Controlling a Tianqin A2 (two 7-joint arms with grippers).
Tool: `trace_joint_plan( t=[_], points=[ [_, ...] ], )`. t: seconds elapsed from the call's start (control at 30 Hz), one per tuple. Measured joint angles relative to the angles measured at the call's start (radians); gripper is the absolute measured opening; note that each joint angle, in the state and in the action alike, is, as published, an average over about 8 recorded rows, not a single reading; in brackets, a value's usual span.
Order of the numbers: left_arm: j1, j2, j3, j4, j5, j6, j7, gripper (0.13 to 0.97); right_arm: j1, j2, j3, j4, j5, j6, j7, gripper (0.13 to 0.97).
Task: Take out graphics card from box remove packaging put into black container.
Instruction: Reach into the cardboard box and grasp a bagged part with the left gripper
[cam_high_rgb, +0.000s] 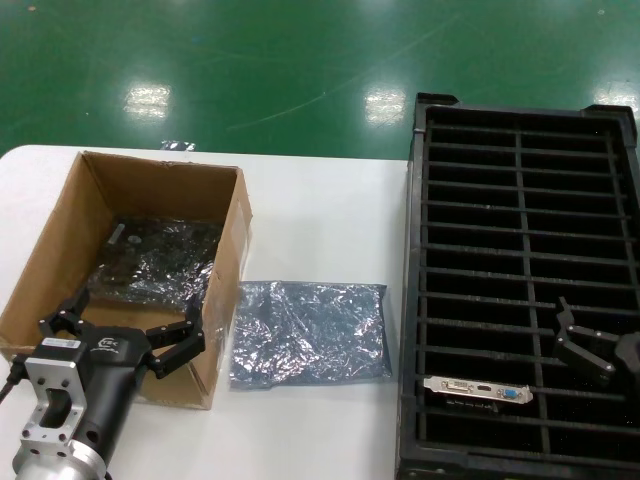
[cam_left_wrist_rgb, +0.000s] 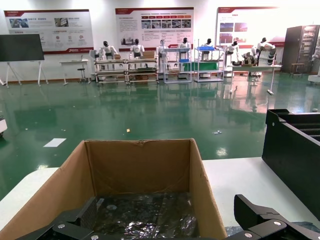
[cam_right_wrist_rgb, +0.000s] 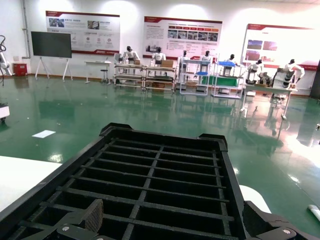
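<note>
My left claw (cam_high_rgb: 128, 338) is hanging wide open and empty over the box (cam_high_rgb: 60, 255). My right claw (cam_high_rgb: 590, 352) is open above the black container (cam_high_rgb: 415, 300), where the graphics card (cam_high_rgb: 477, 389) is sitting.

Matt brown corrugated cardboard forms the box (cam_high_rgb: 95, 225). Crinkly, glossy plastic film is seen in the packaging (cam_high_rgb: 310, 330). The black container (cam_high_rgb: 520, 160) is moulded in dull plastic; the table (cam_high_rgb: 320, 215) is smooth white.

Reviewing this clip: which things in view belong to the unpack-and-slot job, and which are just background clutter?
Job: box holding a bagged graphics card; empty packaging on the table; black container with one slotted card; left gripper, open; right gripper.

Background: white table; distant workbenches.
</note>
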Motion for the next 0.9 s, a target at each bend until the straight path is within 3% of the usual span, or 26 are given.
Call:
trace_joint_plan(
  t=[0.4,0.53,0.63,0.73,0.9],
  points=[
    [0.0,-0.002,0.001,0.0,0.0,-0.001,0.0,0.966,0.0,0.0,0.0,0.0,0.0,0.0,0.0,0.966],
    [-0.002,-0.024,0.008,-0.006,-0.001,-0.002,-0.004,0.966,0.0,0.0,0.0,0.0,0.0,0.0,0.0,0.966],
    [-0.008,-0.064,0.02,-0.017,0.007,0.008,-0.005,0.966,0.0,0.0,0.0,0.0,0.0,0.0,0.0,0.966],
    [-0.026,-0.129,0.035,-0.032,0.036,0.032,0.001,0.966,0.0,0.0,0.0,0.0,0.0,0.0,0.0,0.966],
    [-0.103,-0.25,0.06,-0.026,0.152,0.087,0.037,0.966,0.0,0.0,0.0,0.0,0.0,0.0,0.0,0.966]
  ],
)
